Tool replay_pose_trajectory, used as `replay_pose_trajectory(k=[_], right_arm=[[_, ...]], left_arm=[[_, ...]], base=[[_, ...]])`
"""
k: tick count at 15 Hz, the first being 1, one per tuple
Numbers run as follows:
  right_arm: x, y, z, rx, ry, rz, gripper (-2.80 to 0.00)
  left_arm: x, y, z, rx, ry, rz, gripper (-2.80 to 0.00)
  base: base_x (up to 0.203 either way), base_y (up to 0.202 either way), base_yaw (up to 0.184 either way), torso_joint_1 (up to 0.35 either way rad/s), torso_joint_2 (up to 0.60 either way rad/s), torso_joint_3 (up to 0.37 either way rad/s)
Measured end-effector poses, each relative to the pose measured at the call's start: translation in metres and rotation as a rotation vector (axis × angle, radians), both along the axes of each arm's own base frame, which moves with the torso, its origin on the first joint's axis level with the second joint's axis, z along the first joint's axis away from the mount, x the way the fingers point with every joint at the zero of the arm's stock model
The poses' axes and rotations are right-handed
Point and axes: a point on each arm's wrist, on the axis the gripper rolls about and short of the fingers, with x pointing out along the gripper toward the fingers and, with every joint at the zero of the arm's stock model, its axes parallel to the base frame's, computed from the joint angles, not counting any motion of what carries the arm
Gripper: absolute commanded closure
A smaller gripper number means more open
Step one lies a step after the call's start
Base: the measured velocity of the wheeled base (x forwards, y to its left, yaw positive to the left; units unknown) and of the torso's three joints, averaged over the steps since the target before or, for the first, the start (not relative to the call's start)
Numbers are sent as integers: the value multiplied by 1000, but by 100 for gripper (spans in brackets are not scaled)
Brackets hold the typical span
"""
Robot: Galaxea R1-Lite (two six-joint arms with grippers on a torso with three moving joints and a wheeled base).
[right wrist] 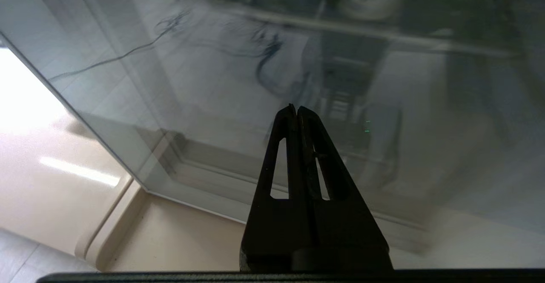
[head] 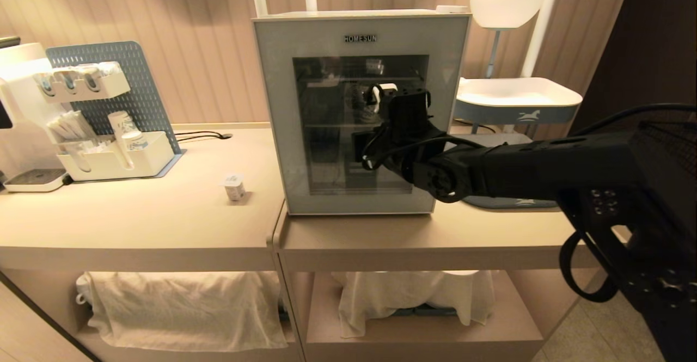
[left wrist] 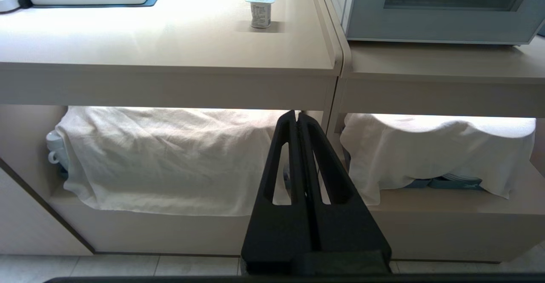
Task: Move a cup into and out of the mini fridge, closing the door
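The cup, a tiny white tub with green marks on its flat top, stands on the left counter a short way left of the mini fridge; the left wrist view shows the cup too. The fridge's door is closed, its dark glass facing me. My right arm reaches across the front of the door. In the right wrist view my right gripper is shut and empty, pointing at the lower glass of the door. My left gripper is shut, empty, parked low before the counter's lower shelf.
A white organiser with paper cups and a blue pegboard stands at the back left. A two-tier blue-grey and white stand of rectangular trays is right of the fridge. White cloths cover the lower shelves. A seam splits the two counters.
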Motion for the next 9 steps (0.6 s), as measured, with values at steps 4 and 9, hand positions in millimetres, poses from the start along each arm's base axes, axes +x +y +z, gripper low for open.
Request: replay_pose_trajectory(k=[4,9], right_arm=[[-44,-70,74,29,-74,-277,0],[-203,-225,167,116,-263,-788,0]], left_arm=[[0,0,0,1,0,0,0],[0,0,0,1,0,-1,0]], base=[[0,0,0,0,0,0],[0,0,0,0,0,0]])
